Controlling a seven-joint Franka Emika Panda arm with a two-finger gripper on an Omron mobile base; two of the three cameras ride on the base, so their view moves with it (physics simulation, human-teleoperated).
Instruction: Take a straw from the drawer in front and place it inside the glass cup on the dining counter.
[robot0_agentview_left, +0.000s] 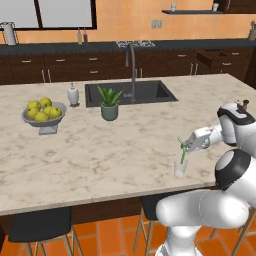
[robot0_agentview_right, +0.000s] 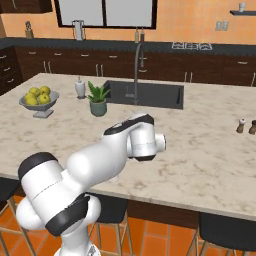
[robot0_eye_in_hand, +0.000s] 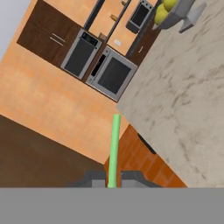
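Closest to the lens in the hand view, the gripper (robot0_eye_in_hand: 113, 178) is clamping the straw (robot0_eye_in_hand: 114, 148) between its jaws, the green stick running from the fingertips toward twelve o'clock against orange wall and dark cabinets, with the marble edge of the dining counter (robot0_eye_in_hand: 183, 109) lying at three o'clock. In the left base view, the white arm is reaching leftward over the tabletop (robot0_agentview_left: 100, 150), and the gripper (robot0_agentview_left: 186, 146) is holding the straw (robot0_agentview_left: 182, 151) tilted, its lower end dipping into the glass cup (robot0_agentview_left: 180, 169), which is standing near the front edge at about four o'clock from the potted plant (robot0_agentview_left: 109, 104). Whether the straw's tip is touching the bottom of the cup cannot be told. A bowl of yellow-green fruit (robot0_agentview_left: 43, 112) is sitting well apart at nine o'clock from the plant, with a white soap bottle (robot0_agentview_left: 73, 94) near the dark sink (robot0_agentview_left: 130, 92). Behind the tabletop, at about one o'clock, the drawer (robot0_agentview_left: 217, 57) is standing pulled out from the dark cabinet row. In the right base view, the arm's white links are covering the near tabletop (robot0_agentview_right: 200, 145), and two small shakers (robot0_agentview_right: 246, 126) are standing at three o'clock.
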